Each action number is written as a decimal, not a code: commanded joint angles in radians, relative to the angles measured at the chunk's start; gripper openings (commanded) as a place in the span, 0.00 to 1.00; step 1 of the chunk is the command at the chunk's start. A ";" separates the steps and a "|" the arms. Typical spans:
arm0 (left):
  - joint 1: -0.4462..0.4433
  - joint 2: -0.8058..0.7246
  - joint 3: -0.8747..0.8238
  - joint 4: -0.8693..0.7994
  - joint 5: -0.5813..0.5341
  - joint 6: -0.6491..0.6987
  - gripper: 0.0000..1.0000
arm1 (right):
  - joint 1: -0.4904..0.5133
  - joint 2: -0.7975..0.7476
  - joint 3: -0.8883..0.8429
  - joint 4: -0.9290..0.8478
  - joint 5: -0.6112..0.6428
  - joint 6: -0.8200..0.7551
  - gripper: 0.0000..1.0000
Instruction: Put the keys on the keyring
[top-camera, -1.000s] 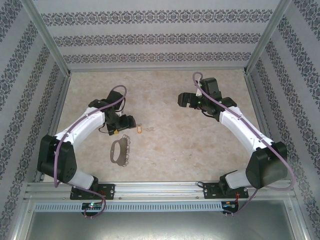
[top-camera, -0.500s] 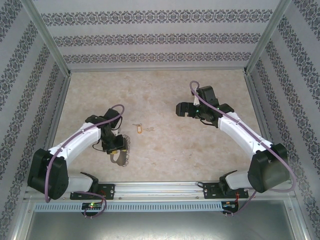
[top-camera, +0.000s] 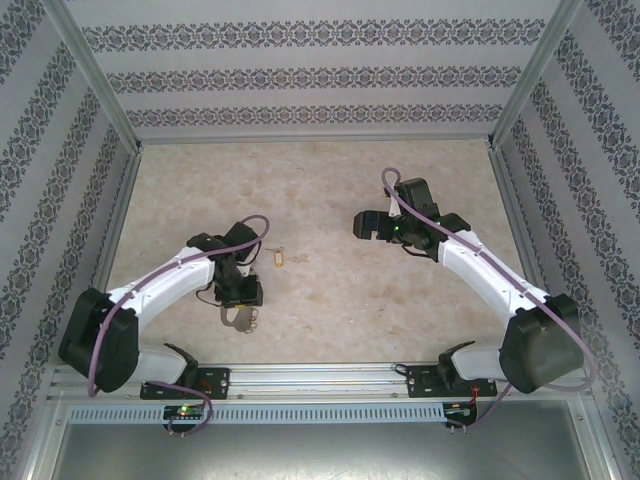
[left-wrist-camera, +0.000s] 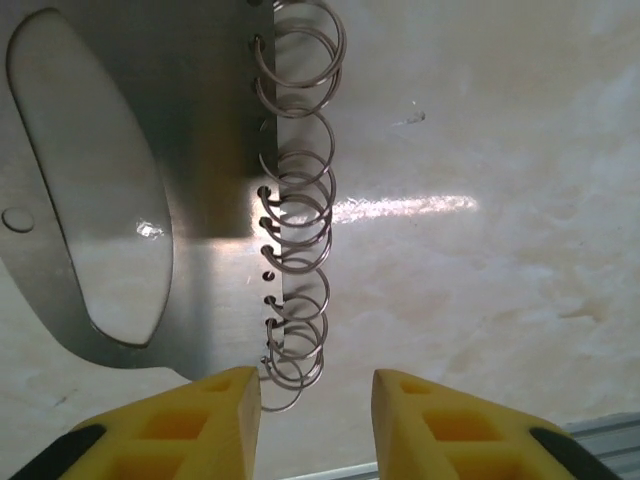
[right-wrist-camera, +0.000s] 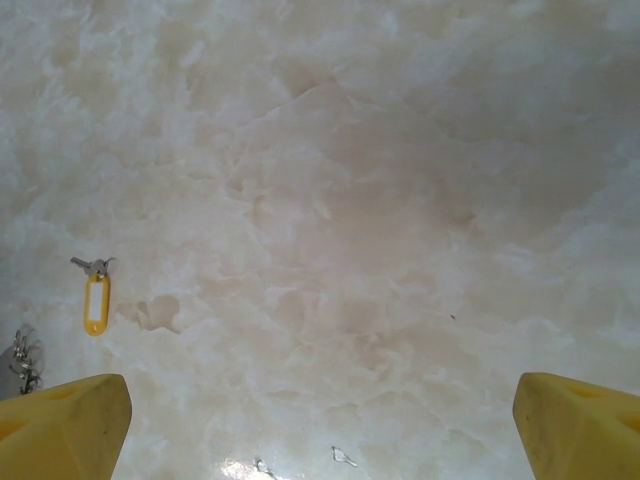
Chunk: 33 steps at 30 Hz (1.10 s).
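Note:
The keyring (left-wrist-camera: 208, 150) is a flat silvery metal oval with a long opening, lying on the table in the left wrist view. It has a string of several small silver wire loops hung in holes along its right edge. My left gripper (left-wrist-camera: 315, 405) hangs just over the keyring's near end, its jaws narrowed but apart. The lowest loop lies in the gap beside the left finger (left-wrist-camera: 215, 410), and nothing is clamped. From above, the left gripper (top-camera: 240, 298) covers most of the keyring (top-camera: 238, 318). My right gripper (top-camera: 362, 225) hovers wide open over bare table.
A small yellow plastic tag (top-camera: 278, 259) lies mid-table between the arms, and the right wrist view also catches the yellow tag (right-wrist-camera: 95, 302). Patterned walls and metal posts (top-camera: 110, 100) enclose the marbled tabletop (top-camera: 330, 180). A metal rail (top-camera: 320, 378) runs along the near edge.
My left arm has swung toward the near edge and come down over the keyring, with its jaws narrowing. The right arm has shifted only slightly and stays open.

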 joint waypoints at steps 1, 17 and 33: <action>-0.027 0.064 0.053 0.008 -0.070 0.066 0.36 | 0.014 -0.026 -0.021 -0.002 -0.004 0.023 0.98; -0.113 0.311 0.195 -0.030 -0.274 0.170 0.26 | 0.017 -0.085 -0.057 -0.003 0.027 0.050 0.98; -0.178 0.421 0.233 -0.062 -0.385 0.210 0.18 | 0.016 -0.098 -0.063 0.002 0.037 0.060 0.98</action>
